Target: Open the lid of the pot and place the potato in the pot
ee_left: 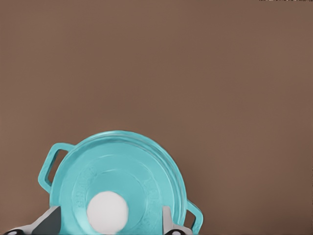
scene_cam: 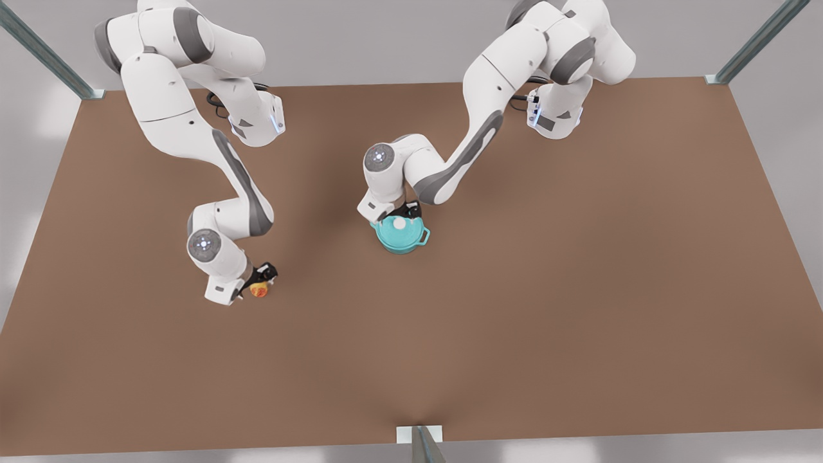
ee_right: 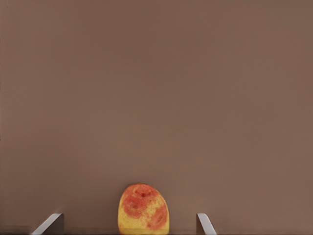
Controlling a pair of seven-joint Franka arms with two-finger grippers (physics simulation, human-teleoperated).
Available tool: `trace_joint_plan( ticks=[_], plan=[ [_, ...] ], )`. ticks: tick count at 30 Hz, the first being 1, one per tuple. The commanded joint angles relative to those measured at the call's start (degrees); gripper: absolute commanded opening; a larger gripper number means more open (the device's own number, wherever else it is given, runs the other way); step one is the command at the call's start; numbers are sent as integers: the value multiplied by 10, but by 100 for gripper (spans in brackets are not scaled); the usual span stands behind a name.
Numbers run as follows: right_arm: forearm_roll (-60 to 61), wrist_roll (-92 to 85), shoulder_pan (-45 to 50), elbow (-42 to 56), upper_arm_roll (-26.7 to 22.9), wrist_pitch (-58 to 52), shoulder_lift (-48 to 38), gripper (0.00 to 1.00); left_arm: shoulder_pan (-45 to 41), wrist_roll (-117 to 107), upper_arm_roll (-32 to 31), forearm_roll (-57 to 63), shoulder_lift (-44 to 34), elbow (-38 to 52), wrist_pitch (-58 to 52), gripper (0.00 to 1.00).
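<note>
1. The pot [scene_cam: 404, 242]: small, round and teal, with a loop handle on each of two opposite sides. It stands upright near the middle of the brown table [scene_cam: 578, 289].
2. The pot lid [ee_left: 120, 181]: a flat teal disc with a white knob at its centre, seated on the pot.
3. The potato [ee_right: 143, 209]: a small yellow lump with orange-red patches, lying on the table well apart from the pot, toward the front view's left.

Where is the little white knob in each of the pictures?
Front view: the white knob sits mid-lid on the pot lid, just under the left gripper.
Left wrist view: the knob lies between the open fingers.
Right wrist view: not in it.
Shared landmark: the brown table.
</note>
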Motion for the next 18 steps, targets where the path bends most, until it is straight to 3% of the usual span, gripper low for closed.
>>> trace_joint_plan(
  ticks=[1,18],
  plan=[
    [1,-57,0,-9,0,8,-1,100,-1,-127,0,3,-1,-2,23,100],
    [-1,-65,-9,-54,-4,54,20,100,5,-125,1,20,10,-27,77,100]
  ],
)
